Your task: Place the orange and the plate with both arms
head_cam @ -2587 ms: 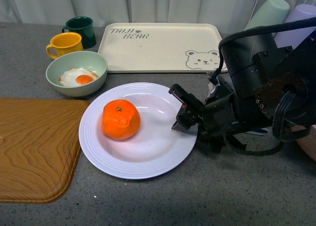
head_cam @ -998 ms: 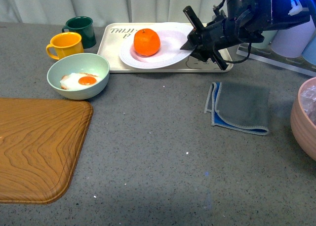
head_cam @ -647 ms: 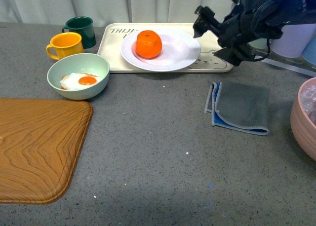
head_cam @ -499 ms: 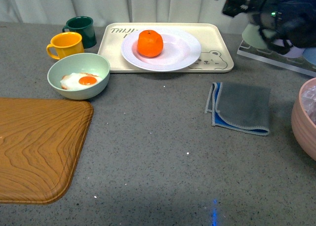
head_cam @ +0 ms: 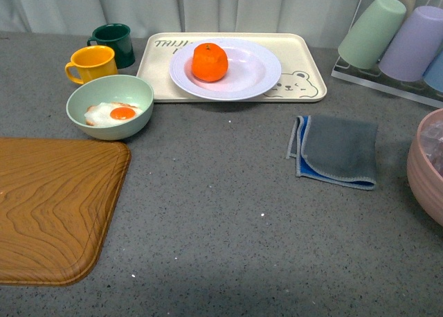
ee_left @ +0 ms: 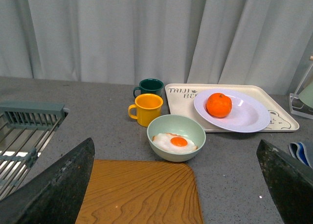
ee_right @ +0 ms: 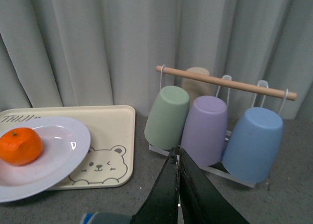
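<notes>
A pale curtain hangs behind a grey speckled worktop (head_cam: 228, 213). At the far side lies a cream tray (head_cam: 304, 61) printed with a bear, and on it sits the plate (head_cam: 252, 71), white and glossy, covering the tray's middle. The orange (head_cam: 210, 61) rests on the plate toward its left part, stem dimple up. Left of the tray stand a yellow mug (head_cam: 90, 62) and, behind it, a dark green mug (head_cam: 113, 43). In front of them a pale green bowl (head_cam: 109, 106) holds a fried egg (head_cam: 111, 113). A wooden board (head_cam: 52, 206) lies at the near left. A folded grey cloth with blue edging (head_cam: 337, 151) lies right of centre, a pink bowl (head_cam: 426, 168) is cut off at the right edge, and a rack (ee_right: 225, 82) carries upturned green, purple and blue cups.

Neither arm appears in the front view. In the left wrist view the left end effector (ee_left: 176, 185) stands spread wide, its two dark fingers (ee_left: 54, 190) at the picture's opposite sides, holding nothing, well back from the bowl and board. In the right wrist view the right end effector (ee_right: 178, 190) has its fingers pressed together with nothing between them, raised above the worktop near the rack.
</notes>
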You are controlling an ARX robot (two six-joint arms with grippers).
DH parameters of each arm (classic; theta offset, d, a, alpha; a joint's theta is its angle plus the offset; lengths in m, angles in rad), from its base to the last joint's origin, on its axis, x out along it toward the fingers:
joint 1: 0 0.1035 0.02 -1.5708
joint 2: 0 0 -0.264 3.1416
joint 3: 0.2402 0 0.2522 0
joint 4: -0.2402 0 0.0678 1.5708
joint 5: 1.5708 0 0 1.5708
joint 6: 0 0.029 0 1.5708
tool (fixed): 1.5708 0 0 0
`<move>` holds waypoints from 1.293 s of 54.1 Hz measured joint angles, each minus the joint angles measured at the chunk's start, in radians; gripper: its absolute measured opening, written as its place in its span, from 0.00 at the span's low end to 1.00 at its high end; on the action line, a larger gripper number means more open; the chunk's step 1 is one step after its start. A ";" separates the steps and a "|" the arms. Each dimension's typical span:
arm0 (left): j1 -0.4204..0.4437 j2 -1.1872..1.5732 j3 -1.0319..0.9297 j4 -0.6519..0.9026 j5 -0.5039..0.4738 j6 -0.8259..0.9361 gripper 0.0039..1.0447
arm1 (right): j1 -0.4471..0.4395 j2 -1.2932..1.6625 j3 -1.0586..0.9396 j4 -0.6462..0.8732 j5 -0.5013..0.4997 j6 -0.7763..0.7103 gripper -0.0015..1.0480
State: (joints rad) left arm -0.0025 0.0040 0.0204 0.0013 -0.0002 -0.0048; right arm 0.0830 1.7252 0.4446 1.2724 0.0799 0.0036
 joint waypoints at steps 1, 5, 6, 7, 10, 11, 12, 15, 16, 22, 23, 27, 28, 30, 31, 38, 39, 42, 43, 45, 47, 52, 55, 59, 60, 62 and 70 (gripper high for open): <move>0.000 0.000 0.000 0.000 0.000 0.000 0.94 | -0.004 -0.026 -0.027 0.000 -0.003 0.000 0.01; 0.000 0.000 0.000 0.000 0.000 0.000 0.94 | -0.016 -0.105 -0.107 -0.004 -0.011 0.000 0.01; 0.000 0.000 0.000 0.000 0.000 0.000 0.94 | -0.018 -0.122 -0.121 -0.007 -0.013 0.000 0.01; 0.000 0.000 0.000 0.000 0.000 0.000 0.94 | -0.022 -0.147 -0.142 -0.012 -0.016 0.000 0.01; 0.000 0.000 0.000 0.000 0.000 0.000 0.94 | -0.039 -0.238 -0.180 -0.085 -0.039 0.000 0.01; 0.000 0.000 0.000 0.000 0.000 0.000 0.94 | -0.050 -0.264 -0.189 -0.102 -0.059 0.000 0.01; 0.000 0.000 0.000 0.000 0.000 0.000 0.94 | -0.058 -0.286 -0.198 -0.112 -0.073 -0.001 0.01; 0.000 0.000 0.000 0.000 0.000 0.000 0.94 | -0.073 -0.349 -0.225 -0.131 -0.074 0.000 0.01; 0.000 0.000 0.000 0.000 0.000 0.000 0.94 | -0.076 -0.367 -0.233 -0.137 -0.074 0.000 0.01; 0.000 0.000 0.000 0.000 0.000 0.000 0.94 | -0.081 -0.444 -0.278 -0.169 -0.075 0.000 0.01; 0.000 0.000 0.000 0.000 0.000 0.000 0.94 | -0.081 -0.451 -0.283 -0.174 -0.075 0.000 0.01; 0.000 0.000 0.000 0.000 0.000 0.000 0.94 | -0.081 -0.517 -0.316 -0.212 -0.075 0.000 0.01; 0.000 0.000 0.000 0.000 0.000 0.000 0.94 | -0.081 -0.533 -0.323 -0.221 -0.075 0.000 0.01; 0.000 0.000 0.000 0.000 0.000 0.000 0.94 | -0.081 -0.557 -0.333 -0.235 -0.075 0.000 0.01; 0.000 0.000 0.000 0.000 0.000 0.000 0.94 | -0.081 -0.573 -0.339 -0.245 -0.075 0.000 0.01; 0.000 0.000 0.000 0.000 0.000 0.000 0.94 | -0.081 -0.670 -0.370 -0.309 -0.078 0.000 0.01; 0.000 0.000 0.000 0.000 0.000 0.000 0.94 | -0.081 -0.678 -0.372 -0.314 -0.077 0.000 0.01; 0.000 0.000 0.000 0.000 0.000 0.000 0.94 | -0.081 -0.716 -0.381 -0.341 -0.077 0.000 0.01; 0.000 0.000 0.000 0.000 0.000 0.000 0.94 | -0.081 -0.730 -0.385 -0.352 -0.077 0.000 0.01; 0.000 0.000 0.000 0.000 0.000 0.000 0.94 | -0.081 -0.753 -0.390 -0.368 -0.077 0.000 0.01; 0.000 0.000 0.000 0.000 0.000 0.000 0.94 | -0.081 -0.784 -0.397 -0.393 -0.077 0.000 0.01; 0.000 0.000 0.000 0.000 0.000 0.000 0.94 | -0.081 -0.846 -0.410 -0.443 -0.078 0.000 0.01; 0.000 0.000 0.000 0.000 0.000 0.000 0.94 | -0.081 -0.887 -0.417 -0.477 -0.078 0.000 0.01; 0.000 0.000 0.000 0.000 0.000 0.000 0.94 | -0.081 -0.941 -0.425 -0.523 -0.078 0.000 0.01; 0.000 0.000 0.000 0.000 0.000 0.000 0.94 | -0.081 -0.949 -0.426 -0.529 -0.078 0.000 0.01; 0.000 0.000 0.000 0.000 0.000 0.000 0.94 | -0.081 -0.977 -0.429 -0.553 -0.078 0.000 0.01; 0.000 0.000 0.000 0.000 0.000 0.000 0.94 | -0.081 -1.071 -0.436 -0.637 -0.078 0.000 0.01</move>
State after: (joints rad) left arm -0.0025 0.0040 0.0204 0.0013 -0.0002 -0.0048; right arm 0.0017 0.6544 0.0082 0.6357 0.0021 0.0032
